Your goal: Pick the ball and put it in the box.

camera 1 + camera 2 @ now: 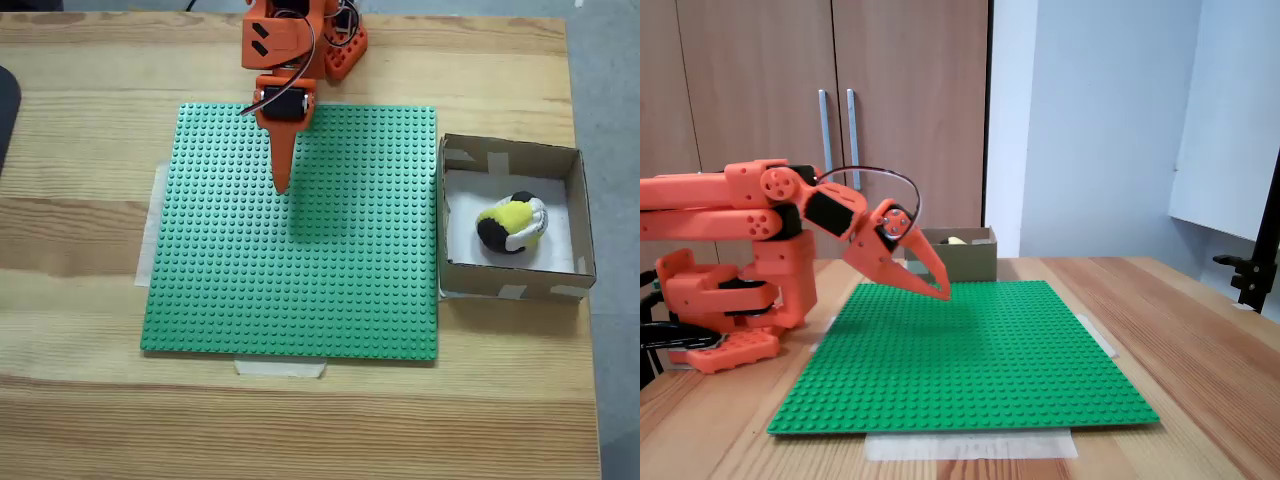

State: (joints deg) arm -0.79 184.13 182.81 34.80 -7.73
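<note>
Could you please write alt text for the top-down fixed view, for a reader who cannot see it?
The ball lies inside the box at the right of a wooden table. The orange arm's pincer is shut, pointing down over the green studded plate.

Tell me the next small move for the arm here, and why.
Probably none beyond folding back to rest. The ball already lies inside the box, on its white bottom, so the task looks done. The gripper hangs over the green studded plate, well away from the box, jaws together and holding nothing. A slight retreat toward the base is all I would expect.
</note>
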